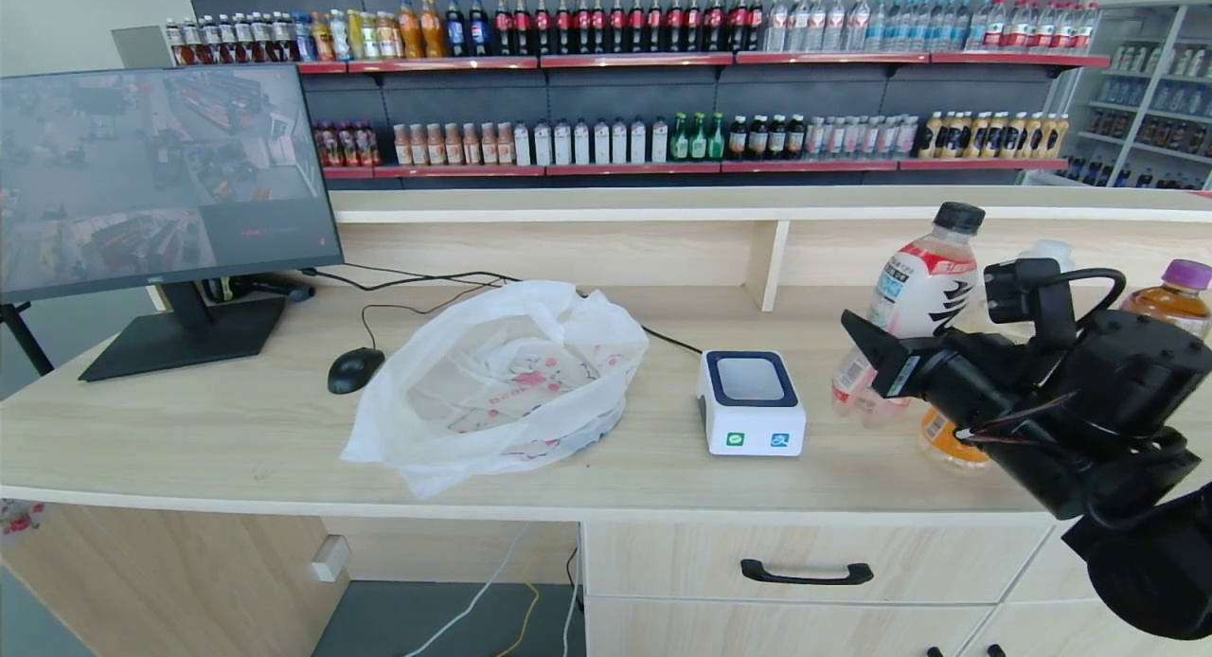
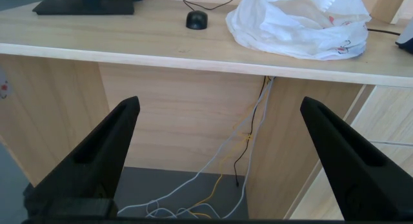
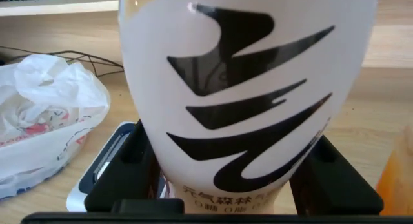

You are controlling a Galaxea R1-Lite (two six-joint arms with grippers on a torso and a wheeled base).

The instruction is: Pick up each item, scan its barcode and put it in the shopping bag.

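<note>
- White-labelled drink bottle point(image 1: 917, 292), black cap, pinkish liquid: off the counter point(image 1: 237, 430), tilted, just right of the barcode scanner point(image 1: 751, 401) and not over its window.
- R gripper point(image 1: 876, 356) is clenched on the bottle's lower body. The right wrist view shows a finger on each side of the label.
- L gripper point(image 2: 219, 106) is released, jaws wide apart w/ nothing between. It's low in front of the counter edge, well apart from the shopping bag point(image 1: 502, 382).
- Risk 1: grip sits low and the bottle is top-heavy, so a quick swing to the scanner could make it pivot or slip.
- Risk 2: what looks like the barcode is low on the label near the fingers. It may be partly covered or turned away from the window, giving no read.
- Risk 3: orange bottle point(image 1: 947, 441) stands just beside the wrist, so a careless move could knock it.
- Risk 4: bag mouth is slumped, w/ nothing holding it open. A bottle dropped on the rim prob. rolls off.
</note>
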